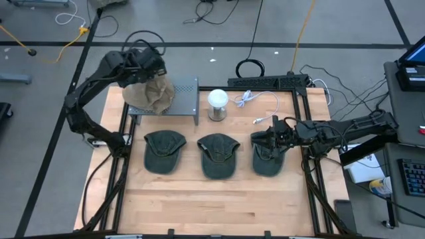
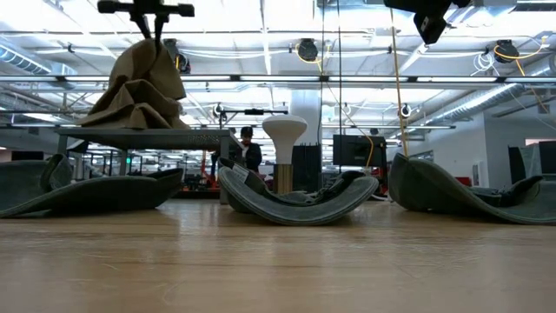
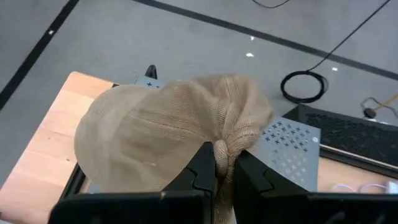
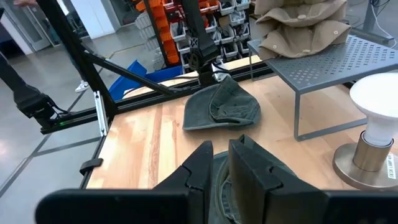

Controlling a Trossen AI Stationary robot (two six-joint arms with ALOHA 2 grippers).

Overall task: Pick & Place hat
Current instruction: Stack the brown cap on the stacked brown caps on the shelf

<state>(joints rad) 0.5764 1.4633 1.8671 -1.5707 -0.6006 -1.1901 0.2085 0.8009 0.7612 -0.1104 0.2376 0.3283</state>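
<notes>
- Looks like the place step to me: left gripper (image 3: 222, 163) is clenched on a bunch of the tan hat's (image 1: 150, 93) crown, and the hat is sitting on the grey rack (image 1: 186, 97), or only just above it, can't tell which.
- Next move, my guess, is letting go and lifting straight up so the fabric doesn't drag back off the rack.
- Right gripper (image 4: 221, 157) hangs over the green cap (image 1: 267, 159) farthest from the rack. Fingers nearly shut, a thin slit between them, nothing pinched that I can see.
- Two more green caps (image 1: 164, 151) in a row in front of the rack, a white lamp (image 1: 218, 104) just beside it.
- Surface is a light wood table (image 1: 212, 206) with a black frame. Grey floor with cables around it, big open workshop behind, a person standing far back.
</notes>
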